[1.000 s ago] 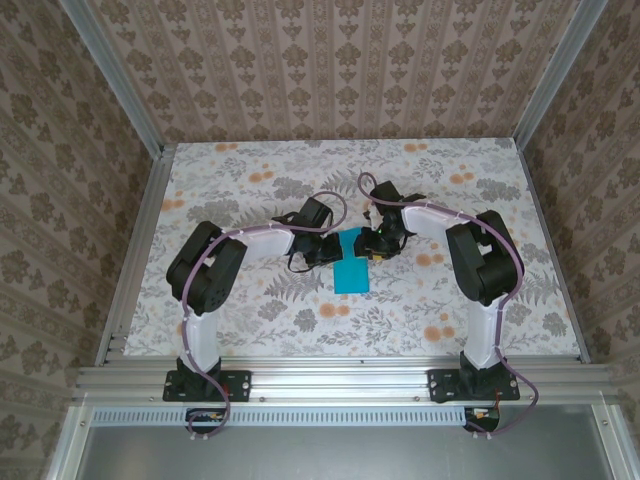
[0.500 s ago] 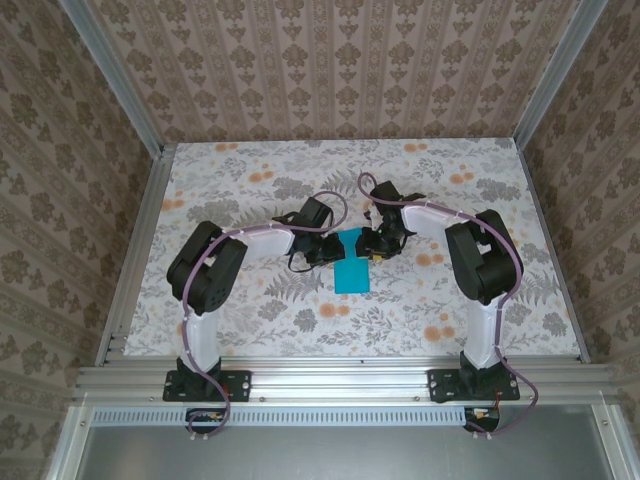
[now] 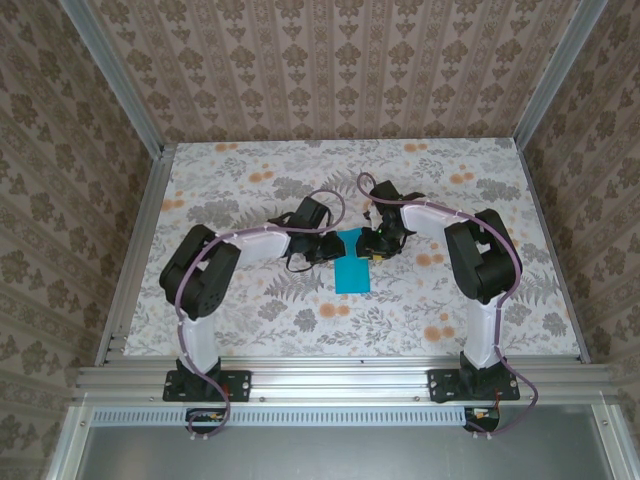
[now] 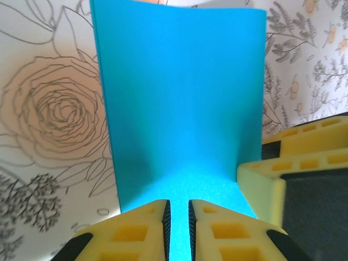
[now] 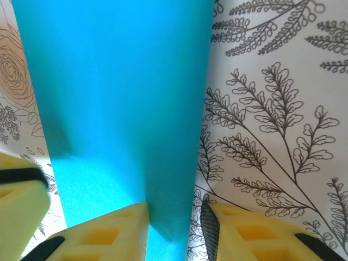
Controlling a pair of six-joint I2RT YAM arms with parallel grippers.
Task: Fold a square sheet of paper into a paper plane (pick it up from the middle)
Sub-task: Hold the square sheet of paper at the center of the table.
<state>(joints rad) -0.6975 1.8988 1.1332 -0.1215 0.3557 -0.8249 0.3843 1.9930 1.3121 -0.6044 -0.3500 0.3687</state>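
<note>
Teal paper (image 3: pixel 352 272), folded to a narrow rectangle, lies on the flowered counter (image 3: pixel 250 330), midway between the 2 arms. The left hand (image 4: pixel 178 211) meets the sheet's far end from the left. It is slightly open, its 2 yellow fingers a thin slit apart with paper showing in the slit. The right hand (image 5: pixel 174 217) stands open wider on the opposite side, the paper's edge between its fingers.
</note>
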